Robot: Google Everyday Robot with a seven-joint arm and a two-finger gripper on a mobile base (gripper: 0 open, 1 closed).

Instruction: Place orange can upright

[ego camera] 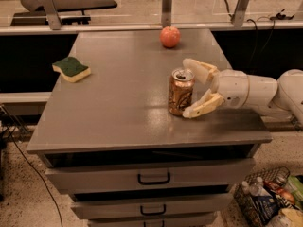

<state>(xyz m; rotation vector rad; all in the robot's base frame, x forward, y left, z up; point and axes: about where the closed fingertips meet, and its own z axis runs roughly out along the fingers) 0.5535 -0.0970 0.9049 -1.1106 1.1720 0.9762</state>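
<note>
Gripper (190,88): the fingers (205,105) are spread wide and released, gripping nothing. One finger reaches past the top rim of the orange can (181,92) on its far side. The other lies low, with its tip at the can's base on the near right. Whether either tip touches the can cannot be told. The can's right flank sits in the gap between the two fingers.

Orange can: it stands upright on the table (118,117) with the pull-tab end up. What it contains cannot be told.

Arm (251,90): the white arm runs off to the right of the can, low over the table's right edge.

Other items, located from the can:
- A round orange-red fruit (170,36) sits beyond the can, near the table's far edge and well apart from it.
- A sponge (71,69), green on top and yellow beneath, lies far to the left of the can, near the table's left edge.

Containers:
- Drawers (154,178) are stacked under the table, below the can. Their fronts are closed and their contents hidden.
- A wire basket (243,198) stands on the floor, below and to the right of the can. It holds bottles and packets.
</note>
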